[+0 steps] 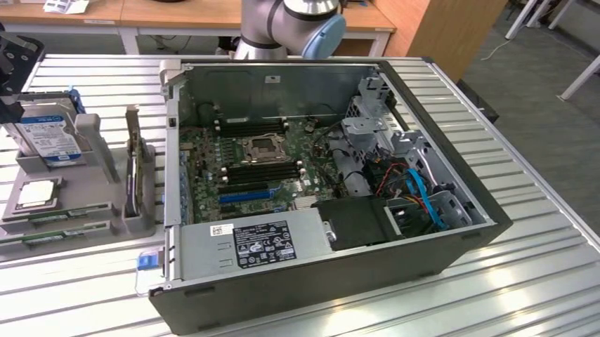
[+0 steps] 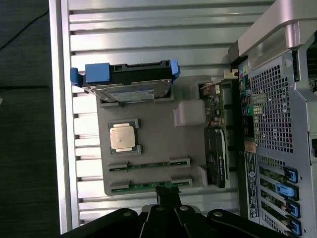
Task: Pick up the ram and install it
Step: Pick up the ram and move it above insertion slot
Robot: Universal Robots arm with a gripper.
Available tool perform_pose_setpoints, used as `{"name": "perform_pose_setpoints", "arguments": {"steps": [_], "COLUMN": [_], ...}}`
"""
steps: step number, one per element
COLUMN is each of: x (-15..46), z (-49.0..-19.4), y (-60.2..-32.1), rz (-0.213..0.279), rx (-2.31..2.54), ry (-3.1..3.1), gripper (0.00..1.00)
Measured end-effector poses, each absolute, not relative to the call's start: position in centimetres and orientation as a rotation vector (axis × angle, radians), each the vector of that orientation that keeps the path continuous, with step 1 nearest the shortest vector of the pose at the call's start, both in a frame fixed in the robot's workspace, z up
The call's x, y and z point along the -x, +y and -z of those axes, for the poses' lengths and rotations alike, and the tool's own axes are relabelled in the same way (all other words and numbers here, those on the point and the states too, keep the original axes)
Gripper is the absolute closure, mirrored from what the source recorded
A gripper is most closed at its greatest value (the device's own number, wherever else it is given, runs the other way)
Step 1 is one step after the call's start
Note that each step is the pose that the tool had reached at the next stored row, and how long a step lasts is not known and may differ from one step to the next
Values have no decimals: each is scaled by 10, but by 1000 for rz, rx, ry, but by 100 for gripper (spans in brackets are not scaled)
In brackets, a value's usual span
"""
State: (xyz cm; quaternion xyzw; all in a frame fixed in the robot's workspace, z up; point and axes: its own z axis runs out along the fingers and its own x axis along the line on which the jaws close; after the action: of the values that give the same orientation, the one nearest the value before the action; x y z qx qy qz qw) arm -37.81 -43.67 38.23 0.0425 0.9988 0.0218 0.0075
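Surface (image 1: 549, 232): ribbed silver metal, catching bright reflections.
Behind: wooden desks (image 1: 178, 12), tall wooden panel (image 1: 440, 28).
Floor (image 1: 530, 84): grey carpet under white legs (image 1: 579, 74).

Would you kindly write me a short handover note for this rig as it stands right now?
Claw: over the grey holder, carrying nothing, nearest the edge ram stick.
Ram: the other ram stick lies alongside; both sit in the holder.
Done: nothing; the memory slots in the computer case look empty.
Left: pickup and installation, the whole job.

Exterior: high oblique. Wrist: top-down. Shared: parts tray (image 2: 158, 144), computer case (image 1: 375, 281).
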Motion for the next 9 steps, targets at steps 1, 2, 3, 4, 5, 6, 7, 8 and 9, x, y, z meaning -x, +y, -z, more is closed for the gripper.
{"name": "perform_pose_setpoints", "arguments": {"steps": [1, 2, 3, 4, 5, 6, 7, 8, 9], "x": [378, 378, 378, 378, 378, 378, 378, 378, 378], "z": [-382, -382, -382, -382, -382, -382, -382, -382, -382], "y": [-437, -437, -437, -437, -437, -437, -437, -437, -437], "rz": [-68, -68, -68, -68, -68, -68, -68, -68, -68], "rx": [-133, -133, -133, -133, -133, -133, -133, -130, -124], "ry": [3123, 3123, 3123, 3123, 3123, 3123, 3123, 3123, 3124], "gripper": [90, 90, 90, 90, 90, 90, 90, 90, 90]}}
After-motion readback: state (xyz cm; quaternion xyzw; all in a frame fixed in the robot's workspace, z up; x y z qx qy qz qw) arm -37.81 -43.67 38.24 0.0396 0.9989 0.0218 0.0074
